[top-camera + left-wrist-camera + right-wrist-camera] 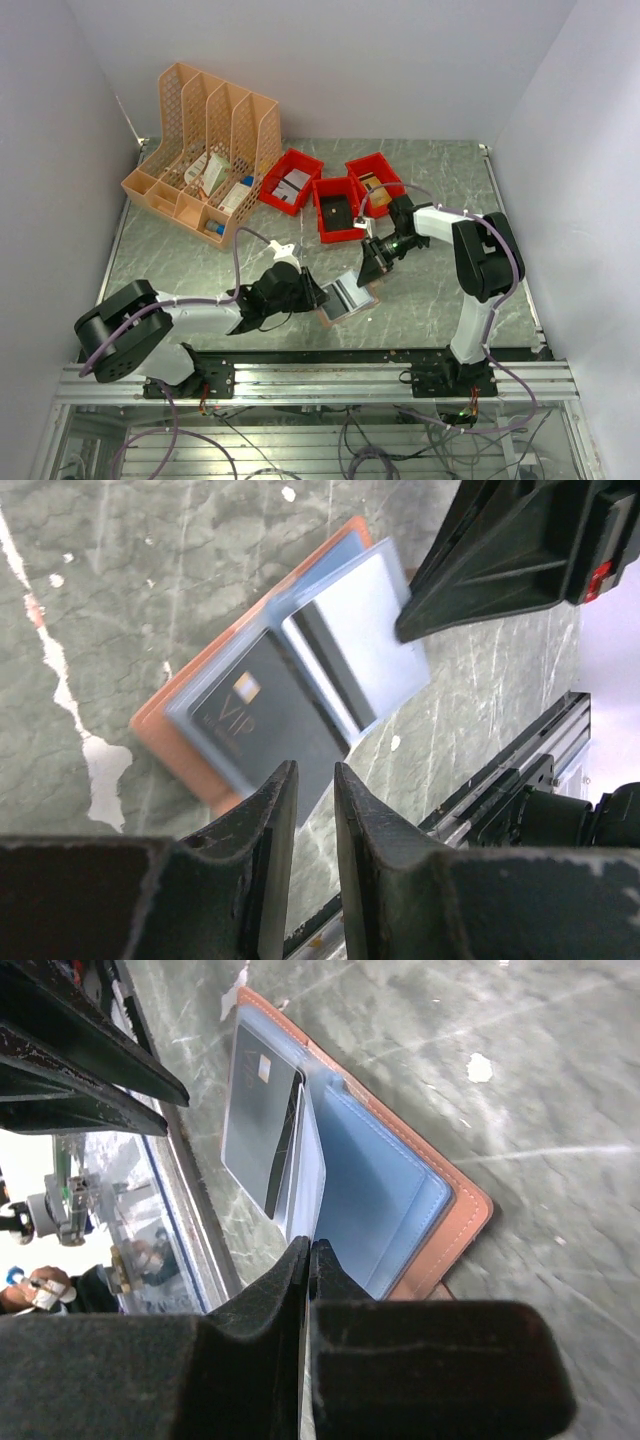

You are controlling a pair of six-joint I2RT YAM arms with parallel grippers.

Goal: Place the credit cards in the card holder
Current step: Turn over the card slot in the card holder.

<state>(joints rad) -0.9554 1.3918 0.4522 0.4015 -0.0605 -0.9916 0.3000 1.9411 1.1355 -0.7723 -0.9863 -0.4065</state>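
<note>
Card holder (345, 297) lies open, flat on the table (450, 200), toward its near edge. Salmon cover is underneath and the blue clear sleeves face up. A dark card marked VIP (255, 725) sits in one sleeve. One sleeve leaf (375, 620) is lifted off the stack at an angle, with a pale card with a dark stripe inside it.

Right gripper (308, 1250) is at the holder's right side. Its fingers are clenched tight together on the free edge of the raised leaf, as far as the wrist view shows.

Left gripper (315, 775) is at the holder's left side, with its tips just over the edge beside the VIP card. Jaws stand a narrow gap apart, nothing clamped.

Three red bins (322, 212) sit behind the holder, well apart from it, small items inside. Orange lattice rack (200, 150) is farther back and to the left of the holder.
</note>
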